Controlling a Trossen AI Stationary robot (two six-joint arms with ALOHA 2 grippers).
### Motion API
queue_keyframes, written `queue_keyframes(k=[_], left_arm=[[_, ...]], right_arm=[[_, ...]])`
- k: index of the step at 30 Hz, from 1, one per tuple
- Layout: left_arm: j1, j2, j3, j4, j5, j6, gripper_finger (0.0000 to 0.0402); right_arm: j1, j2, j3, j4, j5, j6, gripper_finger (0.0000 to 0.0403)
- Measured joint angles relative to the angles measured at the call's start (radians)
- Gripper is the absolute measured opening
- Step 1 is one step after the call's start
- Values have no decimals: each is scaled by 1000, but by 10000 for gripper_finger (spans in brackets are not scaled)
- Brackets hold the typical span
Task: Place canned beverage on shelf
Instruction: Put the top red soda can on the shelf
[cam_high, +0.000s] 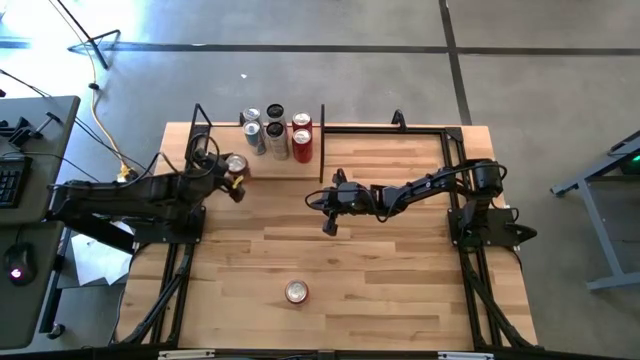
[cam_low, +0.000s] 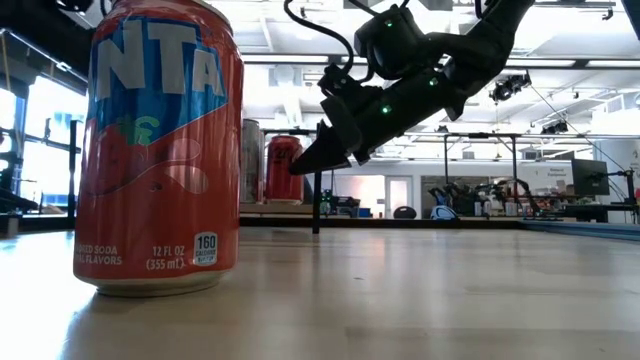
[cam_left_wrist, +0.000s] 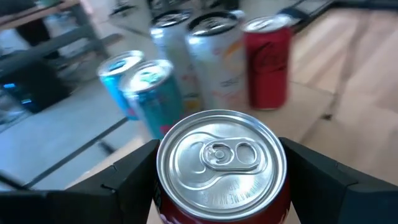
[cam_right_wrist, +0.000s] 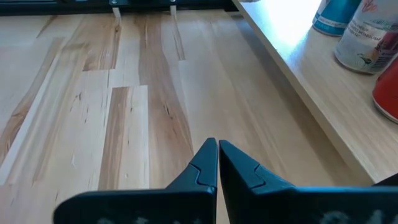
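My left gripper is shut on a red can with a silver top at the left end of the shelf, a pale board with black rod uprights at the table's far edge. Several cans stand on the shelf: silver, teal and red ones. Another red soda can stands upright on the tabletop near the front edge and looms large in the low view. Over the table's middle my right gripper hangs shut and holds nothing. My left gripper has the can's side wall just under the top rim pinched between its two fingers, one on each side. The fingers come nearly level from the table's left. The can stands upright, top up; its bottom is out of the picture.
Black frame rails run along the table's far and side edges. The right arm reaches from the right across the middle. Bare wood lies between the shelf and the front can.
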Motion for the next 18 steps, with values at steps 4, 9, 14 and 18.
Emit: queue_keyframes(k=[4,9,14,18], left_arm=[[74,23,-7,16,-27,5,277],[163,39,-26,25,-30,-41,277],[236,40,-26,63,-35,-24,277],[297,48,-26,77,-38,-12,277]], right_arm=[[0,0,0,0,-10,-1,0],[0,0,0,0,-23,-2,0],[0,0,0,0,-23,-5,0],[0,0,0,4,-23,-18,0]])
